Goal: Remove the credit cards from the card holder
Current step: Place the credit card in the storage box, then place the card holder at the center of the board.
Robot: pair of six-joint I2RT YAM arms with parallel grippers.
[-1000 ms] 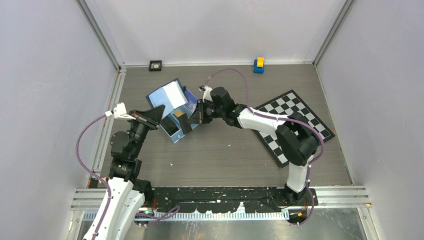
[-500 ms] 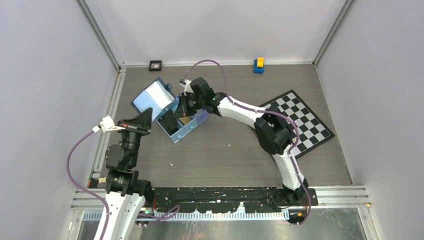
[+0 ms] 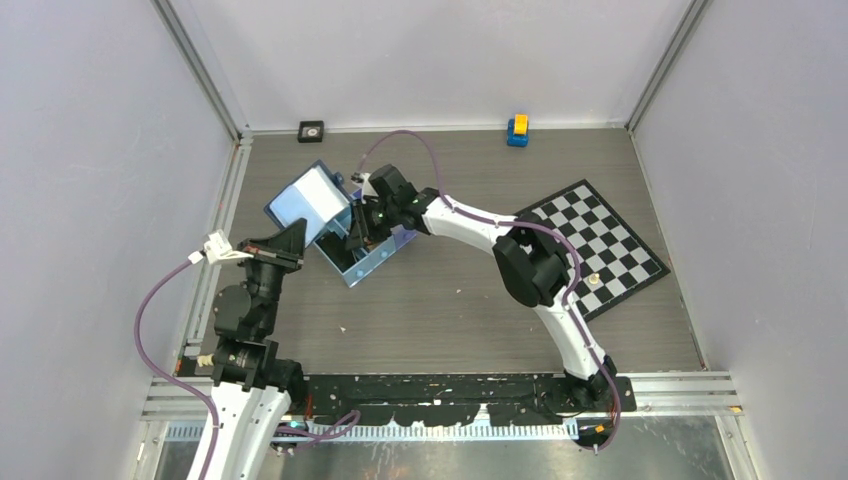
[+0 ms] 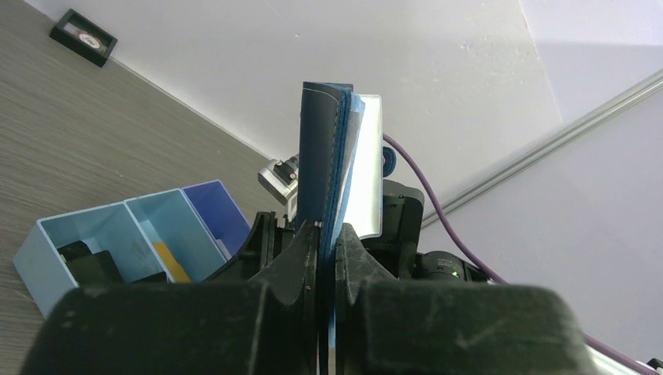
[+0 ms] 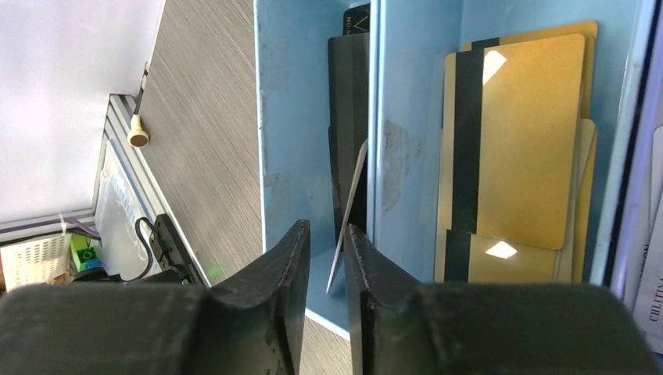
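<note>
The left pincer (image 4: pixel 327 234) was clamped on the lower edge of the card holder (image 4: pixel 320 141), holding it upright above the bench (image 4: pixel 94 141). The right pincer (image 5: pixel 327 242) stood slightly apart around a thin card (image 5: pixel 350 205). The thin card leaned on edge against an inner wall of the light-blue tray (image 5: pixel 301 117). Gold cards (image 5: pixel 524 141) lay flat in the next compartment.

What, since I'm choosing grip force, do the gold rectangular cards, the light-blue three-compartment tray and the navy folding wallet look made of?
The gold rectangular cards look like glossy plastic: bright glare patches, printed black stripe. The light-blue three-compartment tray is probably rigid matte plastic: thin straight walls, scuff marks. The navy folding wallet looks like matte leather or imitation, with seemingly stitched edges; which one is unclear.
</note>
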